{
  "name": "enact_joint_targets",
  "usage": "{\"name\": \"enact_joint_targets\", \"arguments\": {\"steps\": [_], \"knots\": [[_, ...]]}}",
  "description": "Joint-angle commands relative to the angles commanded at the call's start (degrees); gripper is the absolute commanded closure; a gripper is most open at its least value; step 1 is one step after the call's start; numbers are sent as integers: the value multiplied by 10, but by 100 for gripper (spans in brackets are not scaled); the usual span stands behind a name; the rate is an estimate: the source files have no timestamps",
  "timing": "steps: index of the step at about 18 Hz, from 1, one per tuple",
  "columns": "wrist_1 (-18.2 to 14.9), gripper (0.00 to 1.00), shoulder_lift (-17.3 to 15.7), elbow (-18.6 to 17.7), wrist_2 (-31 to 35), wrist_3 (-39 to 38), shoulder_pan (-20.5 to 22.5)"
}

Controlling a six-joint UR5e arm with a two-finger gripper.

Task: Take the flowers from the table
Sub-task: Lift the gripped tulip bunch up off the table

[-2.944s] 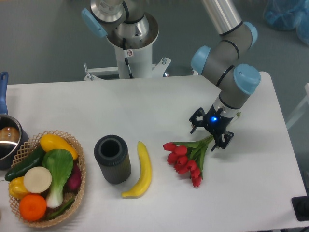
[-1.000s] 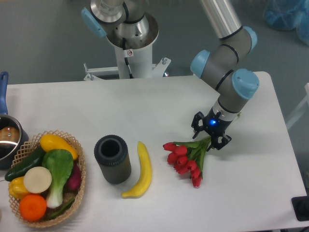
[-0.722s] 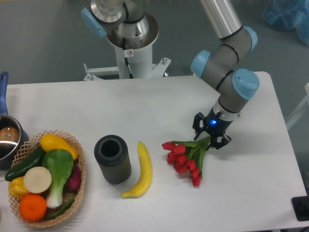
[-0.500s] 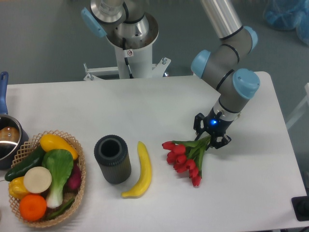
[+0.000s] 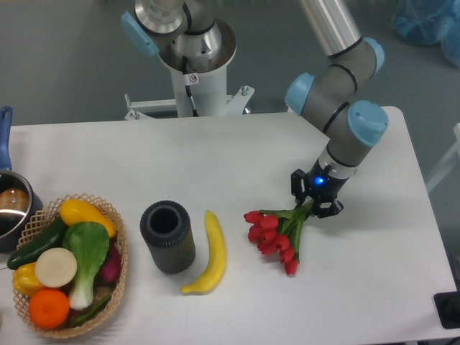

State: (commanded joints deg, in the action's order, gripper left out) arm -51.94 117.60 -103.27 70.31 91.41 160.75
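Note:
The flowers (image 5: 274,235), a bunch of red tulip buds on green stems, sit right of centre over the white table (image 5: 215,158), buds pointing toward the front. My gripper (image 5: 314,202) is at the stem end, its black fingers shut on the green stems. Whether the buds still touch the tabletop I cannot tell.
A yellow banana (image 5: 209,253) lies left of the flowers, beside an upright dark grey cylinder (image 5: 167,236). A wicker basket of vegetables and fruit (image 5: 67,264) stands at the front left, a pot (image 5: 10,208) at the left edge. The robot base (image 5: 194,65) is behind the table.
The fingers have shut on the stems since the earliest frame. Over the last second the gripper and bunch have barely moved.

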Motion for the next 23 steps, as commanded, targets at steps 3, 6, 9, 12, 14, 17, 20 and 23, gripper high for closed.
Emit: {"name": "enact_joint_targets", "arguments": {"steps": [3, 6, 9, 12, 14, 17, 20, 23], "knots": [[-2, 71, -4, 1, -4, 0, 2], [-3, 71, -13, 3, -4, 0, 3], [-6, 71, -19, 12, -4, -1, 2], [-5, 71, -24, 13, -29, -3, 3], [-5, 71, -39, 13, -68, -7, 9], [-5, 71, -43, 13, -132, -16, 15], [-4, 71, -61, 13, -218, -39, 24], [-2, 71, -75, 14, -356, -92, 34]]}}
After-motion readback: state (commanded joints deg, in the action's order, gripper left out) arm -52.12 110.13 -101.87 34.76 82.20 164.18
